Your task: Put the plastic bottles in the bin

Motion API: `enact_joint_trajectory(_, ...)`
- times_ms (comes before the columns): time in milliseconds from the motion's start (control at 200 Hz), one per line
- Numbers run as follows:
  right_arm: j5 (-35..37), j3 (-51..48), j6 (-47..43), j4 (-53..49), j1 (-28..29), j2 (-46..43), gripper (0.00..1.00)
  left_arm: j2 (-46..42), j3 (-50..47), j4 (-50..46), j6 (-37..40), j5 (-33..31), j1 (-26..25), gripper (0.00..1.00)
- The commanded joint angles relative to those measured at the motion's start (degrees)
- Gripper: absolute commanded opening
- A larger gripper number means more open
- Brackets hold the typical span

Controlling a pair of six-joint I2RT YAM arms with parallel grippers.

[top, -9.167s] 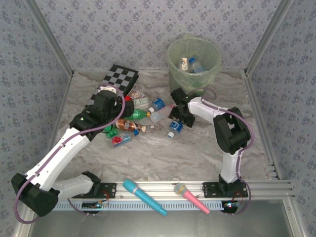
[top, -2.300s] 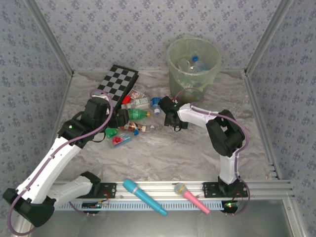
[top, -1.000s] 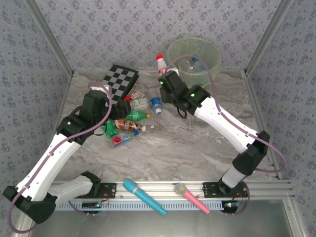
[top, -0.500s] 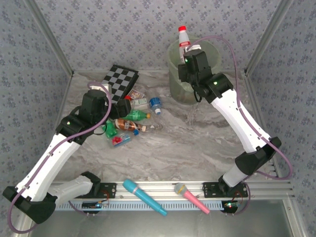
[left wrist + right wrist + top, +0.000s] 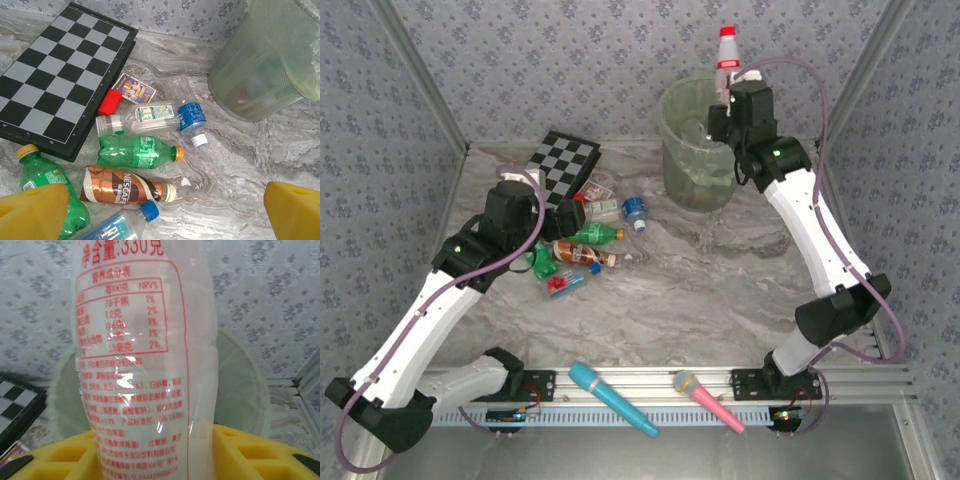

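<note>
Right arm (image 5: 820, 240): the right jaws are pinching a white bottle (image 5: 726, 48) by its lower body. You see it upright, red cap up, raised over the far right rim of the bin (image 5: 680, 130). In the right wrist view, the bottle (image 5: 145, 365) stands between the two yellow pads (image 5: 240, 450), its red-printed label facing the camera, with the bin (image 5: 240, 385) behind and below it.

Left arm (image 5: 440, 300): the left jaws are spread wide and hold nothing. They hang above the bottles lying on the bench (image 5: 720, 300), left of the bin.

Bottles on the bench, left wrist view:
- A clear bottle (image 5: 137, 115) with a white cap lies on its side, just beside the chessboard (image 5: 60, 70).
- A blue-label bottle (image 5: 191, 120) lies touching it, the nearest to the bin (image 5: 250, 75) but apart from its wall.
- A green bottle (image 5: 135, 150) with a yellow cap lies below the clear one.
- A brown bottle (image 5: 120, 185) lies below that.
- A second green bottle (image 5: 50, 175) lies at the left, partly behind one yellow pad (image 5: 30, 210).
- A blue-cap bottle (image 5: 120, 227) lies at the bottom edge.

Other items: a red block (image 5: 110, 102) and a card (image 5: 136, 89) lie between the chessboard and the clear bottle. Two microphones (image 5: 612, 398) (image 5: 708, 398) rest on the rail at the near edge.
</note>
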Motion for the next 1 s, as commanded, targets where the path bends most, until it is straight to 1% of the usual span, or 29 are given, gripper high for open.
enact_joint_trajectory(0,-2.9,3.6,-0.8,0.7,-2.8,3.3,0.49,-0.9,1.9,-0.4,0.7,-0.1,0.5,1.0)
enact_joint_trajectory(170,-3.6,6.3,-1.4,1.0,-5.7,7.2,0.49,-0.9,2.0,-0.5,0.8,-0.6,0.5,1.0)
enact_joint_trajectory(375,-4.4,9.7,-2.5,-0.8,-7.8,11.7,0.5,-0.7,2.2,-0.5,0.8,-0.7,0.5,1.0)
enact_joint_trajectory(405,-4.7,10.0,-2.7,-1.0,-8.1,12.2,0.55,-0.8,2.1,-0.5,0.9,-0.8,0.5,1.0)
enact_joint_trajectory(435,-4.6,10.2,-2.9,-1.3,-8.4,12.6,0.63,-0.7,2.1,-0.5,0.9,-0.8,0.5,1.0)
enact_joint_trajectory(465,-4.1,10.7,-3.0,-1.9,-8.5,13.0,0.77,-0.7,2.1,-0.5,0.9,-1.0,0.5,1.0)
enact_joint_trajectory(495,-3.1,11.1,-3.1,-2.0,-8.5,13.3,0.96,-0.7,2.2,-0.7,0.9,-1.1,0.5,1.0)
enact_joint_trajectory(510,-2.7,11.2,-3.1,-2.0,-8.5,13.4,1.0,-0.7,2.2,-0.6,1.0,-1.1,0.5,1.0)
enact_joint_trajectory(595,-1.7,10.9,-4.1,-1.9,-8.5,13.0,1.0,-0.8,2.2,-0.7,1.0,-1.4,0.5,1.0)
enact_joint_trajectory(695,-1.6,9.7,-4.7,-0.6,-8.3,11.9,1.0,-0.6,1.9,-0.5,1.1,-1.4,0.5,1.0)
enact_joint_trajectory(995,-1.2,9.8,-5.3,-1.0,-7.1,10.2,1.0,0.4,2.2,0.1,1.3,-1.1,0.6,1.0)
